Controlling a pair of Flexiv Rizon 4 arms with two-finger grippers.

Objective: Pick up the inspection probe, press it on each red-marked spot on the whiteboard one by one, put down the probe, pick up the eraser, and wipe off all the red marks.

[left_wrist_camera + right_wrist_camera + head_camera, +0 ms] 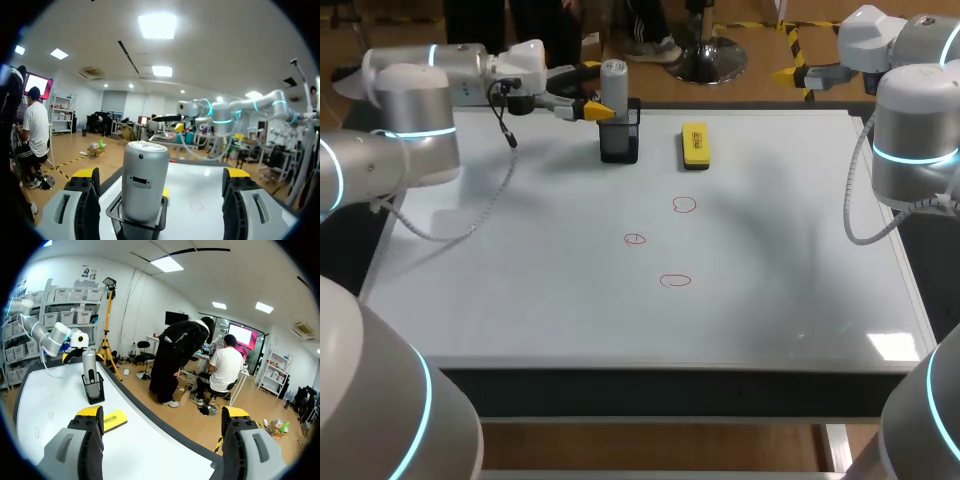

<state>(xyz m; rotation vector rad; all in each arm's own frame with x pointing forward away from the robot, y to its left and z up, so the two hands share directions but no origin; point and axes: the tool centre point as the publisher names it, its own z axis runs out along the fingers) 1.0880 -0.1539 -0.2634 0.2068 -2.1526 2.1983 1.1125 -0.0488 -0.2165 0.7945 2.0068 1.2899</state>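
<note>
Counting three red marks, one eraser

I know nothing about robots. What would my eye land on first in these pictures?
Most striking is the left gripper, open and lined up on the grey probe, which stands upright in a black mesh holder at the far edge of the whiteboard. Beside the holder lies a yellow eraser, and near the board's middle are three small red circles.
</note>
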